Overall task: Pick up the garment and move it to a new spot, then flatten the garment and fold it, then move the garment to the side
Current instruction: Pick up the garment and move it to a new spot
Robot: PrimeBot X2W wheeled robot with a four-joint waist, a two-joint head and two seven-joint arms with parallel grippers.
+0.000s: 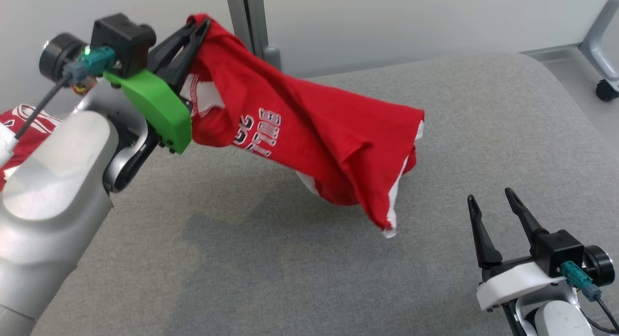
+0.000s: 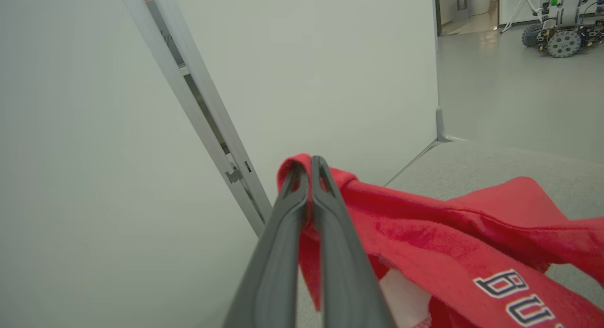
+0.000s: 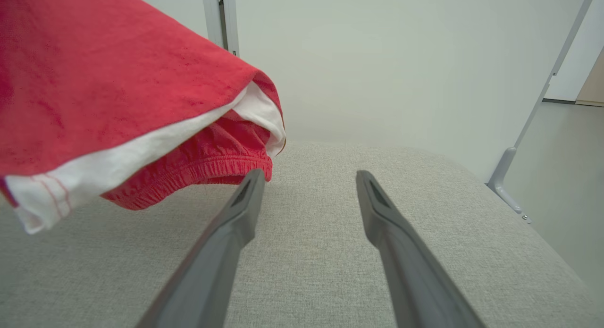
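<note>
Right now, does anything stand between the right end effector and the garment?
Nothing visible does. Between the open right end effector and the garment lies grey padding; the shut left end effector holds the garment up.

Red white-trimmed garment (image 1: pixel 309 128) hangs bunched above the grey surface (image 1: pixel 271 258)

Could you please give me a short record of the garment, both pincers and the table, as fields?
garment: red with white trim and lettering, hanging by one end over the table
left pincer: shut on garment, up high at left
right pincer: open, holding nothing, low at right
table: grey fabric top
</note>
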